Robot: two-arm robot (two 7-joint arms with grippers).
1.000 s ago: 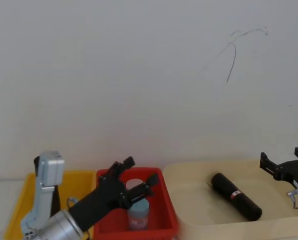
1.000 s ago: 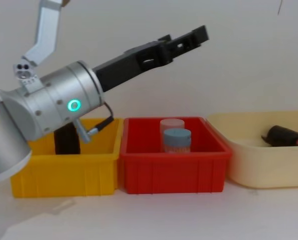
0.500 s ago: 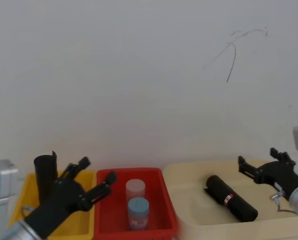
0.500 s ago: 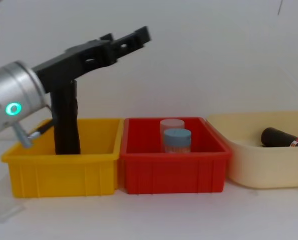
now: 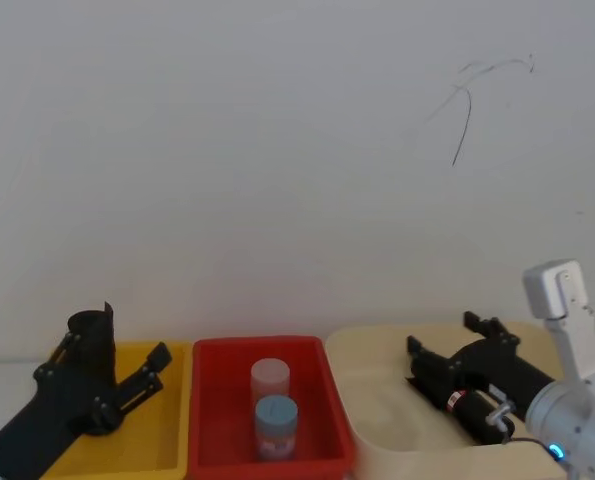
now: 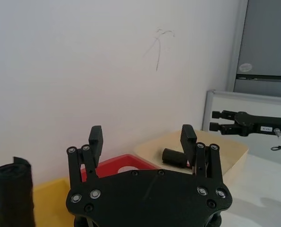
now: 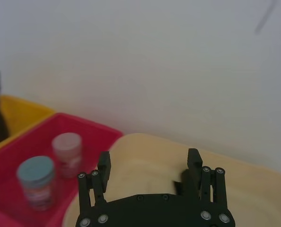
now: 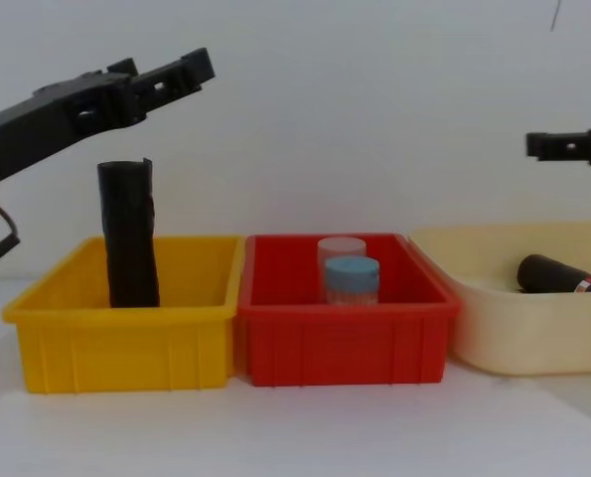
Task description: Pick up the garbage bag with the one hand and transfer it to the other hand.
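The garbage bag (image 8: 553,272) lay on its side in the beige tub (image 8: 514,338), which stood at the right end of a row of three containers set along the tabletop's (image 8: 295,432) far edge, by the white wall. A bit of the bag's red-and-white label faced up, and nothing was touching the bag.

The right gripper (image 5: 442,334) hung above that tub. From the chest it sat well above the tub's rim, and from the head it lay over the bag's far-left end. Its fingers were spread apart and held nothing. A cyan light glowed on its silver wrist at the tabletop's near right corner.

The left gripper (image 6: 141,138) was raised over the yellow bin (image 8: 126,348) at the left end of the row. Its long fingers were also parted and empty, and they pointed up and toward the wall. It sat higher than the top of the plain black roll (image 8: 128,234) that stood upright in the yellow bin, and it was clear of that roll.

Between the two stood the red bin (image 8: 340,343), touching the yellow one. It held a blue-lidded jar (image 8: 352,278) with a pale-lidded jar (image 8: 341,246) just behind it.
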